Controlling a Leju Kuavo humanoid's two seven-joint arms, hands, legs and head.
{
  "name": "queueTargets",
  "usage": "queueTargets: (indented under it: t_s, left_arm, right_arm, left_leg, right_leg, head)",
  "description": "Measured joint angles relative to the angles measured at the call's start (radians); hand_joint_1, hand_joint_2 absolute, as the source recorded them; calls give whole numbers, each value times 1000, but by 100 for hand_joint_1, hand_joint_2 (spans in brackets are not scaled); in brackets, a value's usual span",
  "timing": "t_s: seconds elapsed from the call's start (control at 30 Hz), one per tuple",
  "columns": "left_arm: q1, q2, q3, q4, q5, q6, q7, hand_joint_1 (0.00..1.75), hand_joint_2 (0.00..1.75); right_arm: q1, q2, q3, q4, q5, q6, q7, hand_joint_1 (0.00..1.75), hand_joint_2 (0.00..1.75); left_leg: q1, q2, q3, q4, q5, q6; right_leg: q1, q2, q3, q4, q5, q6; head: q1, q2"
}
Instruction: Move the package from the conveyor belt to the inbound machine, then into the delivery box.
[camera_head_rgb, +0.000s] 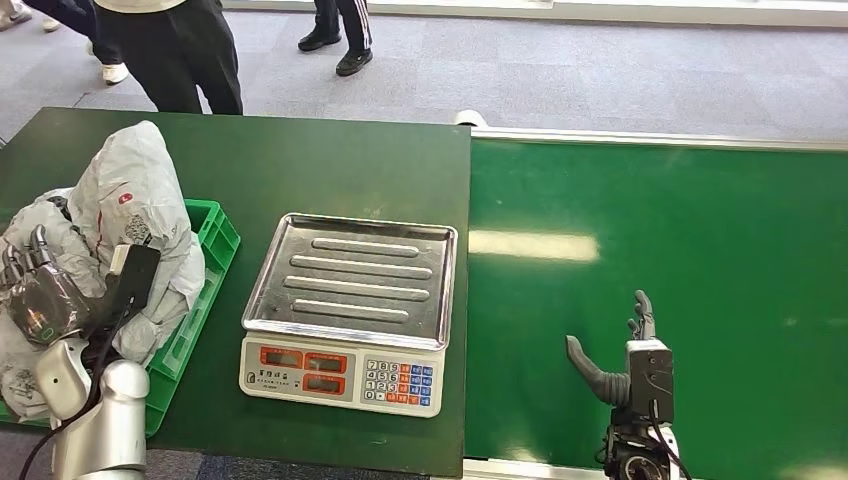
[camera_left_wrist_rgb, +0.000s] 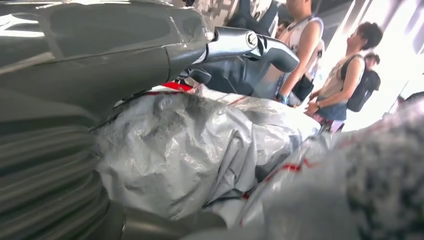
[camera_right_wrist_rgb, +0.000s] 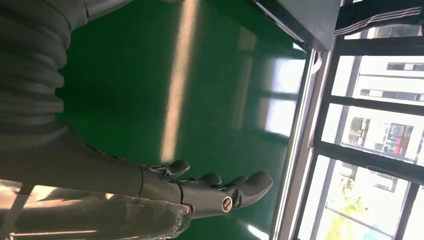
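Left robot hand (camera_head_rgb: 40, 290) gripping grey package (camera_head_rgb: 135, 215) over green delivery box (camera_head_rgb: 205, 270)

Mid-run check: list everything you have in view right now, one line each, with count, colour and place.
grey packages: several, grey plastic mailers with red marks, piled in the green crate; exact count unclear.
green crate: one, green, on the dark green table, left of the scale.
scale: one, steel pan, white keypad front, on the table beside the belt.
table: one, dark green top.
conveyor belt: one, bright green, right of the table, nothing on it.
people: at least two, dark trousers, standing beyond the table.
left hand: one, grey, against the packages in the crate.
right hand: one, grey, fingers apart, over the belt, holding nothing.
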Motion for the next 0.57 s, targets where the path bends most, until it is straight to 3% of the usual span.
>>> queueTargets:
  t_s: [0.1,0.2,0.27,0.47,0.57]
  left_arm:
    - [10,-3,-6,-26,33,68,-104,0,175]
    - [4,-50,45,-109,90,107,-366,0,175]
    - [-7,-86,95,-161,120,111,-478,0,175]
    - [-37,-169,215,-259,181,111,-661,0,175]
    - [-47,-193,250,-317,208,111,-698,0,175]
  right_arm:
    - [2,3,-2,-2,-1,0,0,0,175]
    - [1,4,-2,-2,-6,0,0,0,175]
    - [1,5,-2,-2,-9,0,-1,0,175]
    - [0,6,0,-1,-15,-2,-8,0,175]
    - [-1,6,2,0,-20,-5,-12,0,175]
  left_leg:
    - [0,0,0,0,0,0]
    - [0,0,-1,0,0,0]
    - [0,1,0,0,0,0]
    - [0,1,-1,0,0,0]
    - [1,2,-1,0,0,0]
  right_leg:
    - [0,0,0,0,0,0]
    - [0,0,-1,0,0,0]
    - [0,1,-1,0,0,0]
    - [1,2,-2,0,0,0]
    - [1,2,-2,0,0,0]
  head:
    - [0,0]
    - [0,0]
    - [0,0]
    - [0,0]
    - [0,0]
